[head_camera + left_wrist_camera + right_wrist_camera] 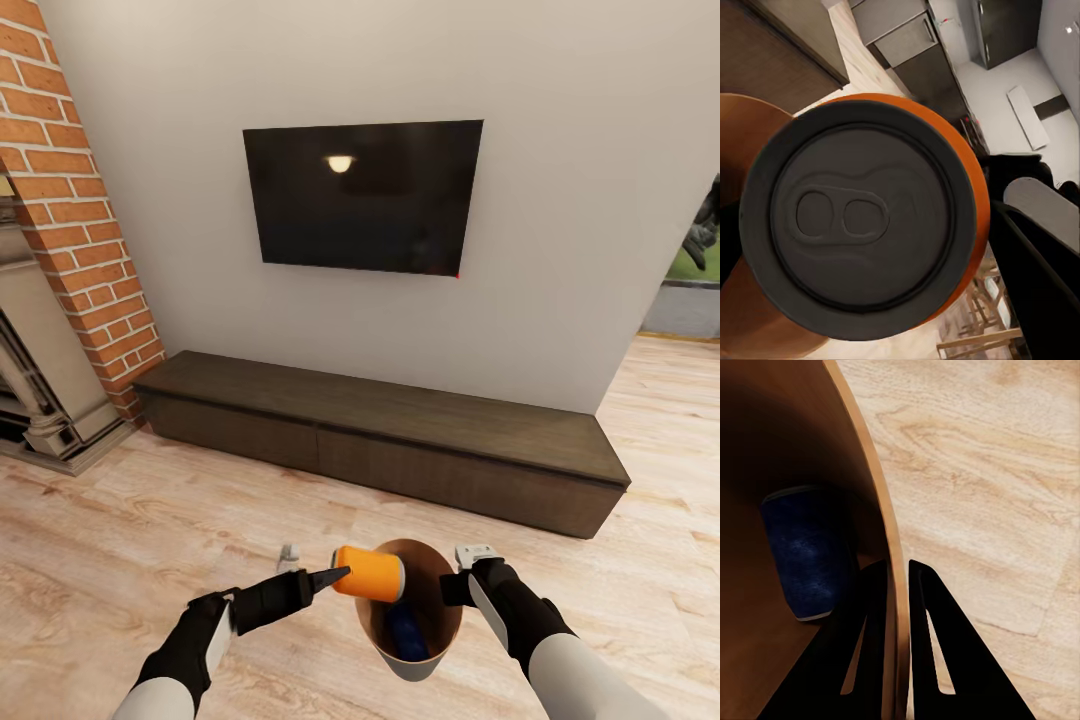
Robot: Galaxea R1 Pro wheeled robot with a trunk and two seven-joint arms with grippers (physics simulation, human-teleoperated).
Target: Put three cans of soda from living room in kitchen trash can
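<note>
The left tool [335, 576] pinches an orange can [369, 574] on its side over the bin [447, 625] (blue can [407, 634] inside); the right tool [897, 574] clamps the bin's right rim.

Two soda cans: one orange can [368, 573] and one dark blue can [407, 632]. One wastebasket [437, 640]. One wall TV [364, 196], one long low cabinet [380, 440], one brick fireplace [70, 240].

Orange soda can [368, 573] with dark grey top. Dark blue can [804, 551] inside trash can [437, 640], grey outside, copper-brown rim, brown within. Black hands: left hand [335, 576], right hand [894, 585]. Pale wood-grain floor [120, 530], red brick fireplace [75, 220], black TV [362, 195], dark brown cabinet [380, 430].
</note>
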